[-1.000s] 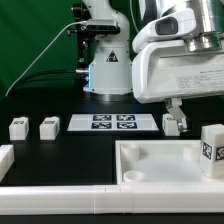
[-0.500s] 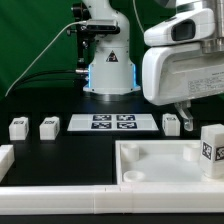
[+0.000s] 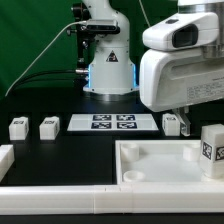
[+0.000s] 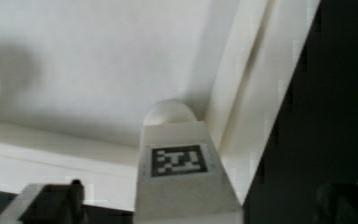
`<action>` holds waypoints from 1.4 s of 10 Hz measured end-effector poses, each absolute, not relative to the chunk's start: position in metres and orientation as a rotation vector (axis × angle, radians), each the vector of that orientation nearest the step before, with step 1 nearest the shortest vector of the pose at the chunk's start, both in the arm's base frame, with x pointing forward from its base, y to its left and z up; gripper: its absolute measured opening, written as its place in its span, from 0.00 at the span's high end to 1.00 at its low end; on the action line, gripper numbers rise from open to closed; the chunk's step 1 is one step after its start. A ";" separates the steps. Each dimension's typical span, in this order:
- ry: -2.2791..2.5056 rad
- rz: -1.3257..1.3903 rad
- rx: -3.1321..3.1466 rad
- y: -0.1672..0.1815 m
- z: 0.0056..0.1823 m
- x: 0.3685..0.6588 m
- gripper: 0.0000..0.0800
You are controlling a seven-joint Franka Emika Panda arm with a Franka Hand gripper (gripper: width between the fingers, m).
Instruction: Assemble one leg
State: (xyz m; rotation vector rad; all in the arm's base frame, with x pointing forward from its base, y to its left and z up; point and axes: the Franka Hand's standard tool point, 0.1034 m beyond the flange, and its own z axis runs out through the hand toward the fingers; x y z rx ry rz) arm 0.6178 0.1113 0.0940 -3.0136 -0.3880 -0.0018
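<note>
Nearest my exterior camera runs a smooth white plastic rail (image 3: 60,190), matte and square-edged. Just behind it, on the exterior view's right, lies the large tray-like piece (image 3: 150,165), moulded white with a raised rim and a round socket (image 3: 132,176) at its near corner.

The leg (image 3: 212,150) stands upright at the tray's far right side, a blocky white peg with a square black-and-white tag on its face. Through the wrist camera I see that leg (image 4: 179,150) from above: its top and sides are flat, and it sits on glossy white plastic beside a straight ridge, with black table beyond.

The gripper (image 4: 197,200) hangs spread wide. Its dark fingers (image 4: 51,200) show at either side of the leg with clear gaps, so nothing is gripped.

Farther back, on the matte black table (image 3: 80,155), three more legs lie apart: one (image 3: 18,127), a second (image 3: 48,127) and a third (image 3: 172,123), which sits just under the arm's bulky, rounded white housing (image 3: 185,70). Between them lies the thin, flat marker board (image 3: 112,123). Behind it stands the arm's base (image 3: 108,65), with a thin cable (image 3: 40,55) against the green backdrop (image 3: 30,30).
</note>
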 end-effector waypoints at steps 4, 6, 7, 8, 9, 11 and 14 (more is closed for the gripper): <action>-0.379 0.020 -3.015 0.108 0.082 0.617 0.19; -0.374 0.021 -3.015 0.106 0.079 0.620 0.19; -0.374 0.020 -3.014 0.107 0.080 0.620 0.19; -0.375 0.021 -3.014 0.107 0.080 0.620 0.19; -0.375 0.021 -3.014 0.107 0.080 0.620 0.32; -0.376 0.023 -3.014 0.107 0.079 0.619 0.50; -0.326 0.025 -3.020 0.108 0.079 0.619 0.64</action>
